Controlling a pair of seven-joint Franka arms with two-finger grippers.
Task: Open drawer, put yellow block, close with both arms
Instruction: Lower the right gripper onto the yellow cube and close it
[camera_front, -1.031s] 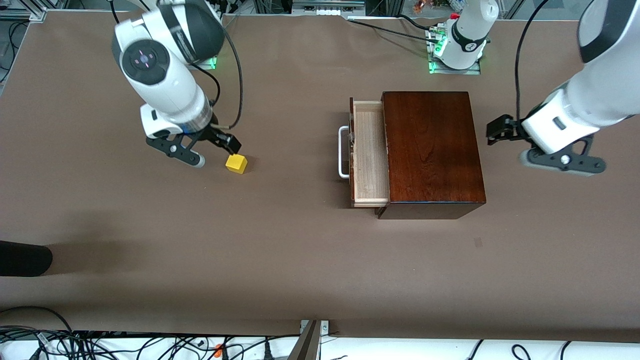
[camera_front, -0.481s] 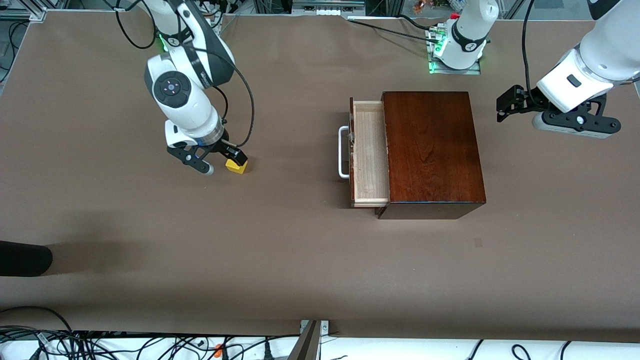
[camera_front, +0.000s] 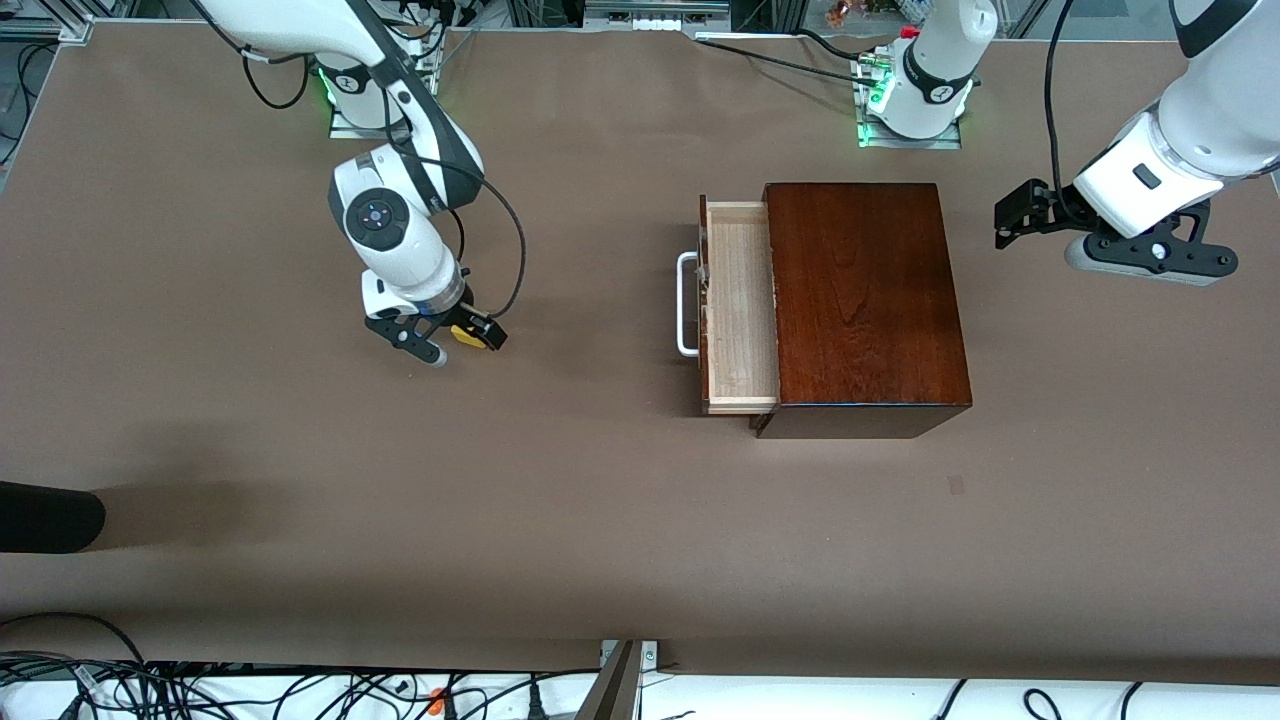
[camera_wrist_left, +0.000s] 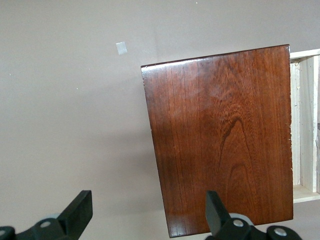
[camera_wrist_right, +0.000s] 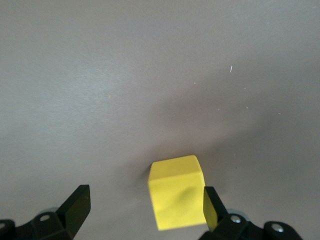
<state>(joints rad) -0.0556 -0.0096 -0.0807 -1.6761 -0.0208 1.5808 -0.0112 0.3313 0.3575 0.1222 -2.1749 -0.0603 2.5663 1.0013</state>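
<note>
The yellow block sits on the brown table toward the right arm's end. My right gripper is low above it, open; in the right wrist view the block lies between the fingers, close to one finger. The drawer stands partly open from the dark wooden box, its pale tray empty and its white handle facing the right arm's end. My left gripper hangs open and empty above the table beside the box, at the left arm's end. The left wrist view shows the box top and the tray.
A black object lies at the table's edge near the right arm's end. A small tape mark is nearer the front camera than the box. Cables run along the near edge, off the table.
My right gripper has moved over the yellow block and come down toward it. My left gripper has drawn back from the box, toward the arms' bases.
</note>
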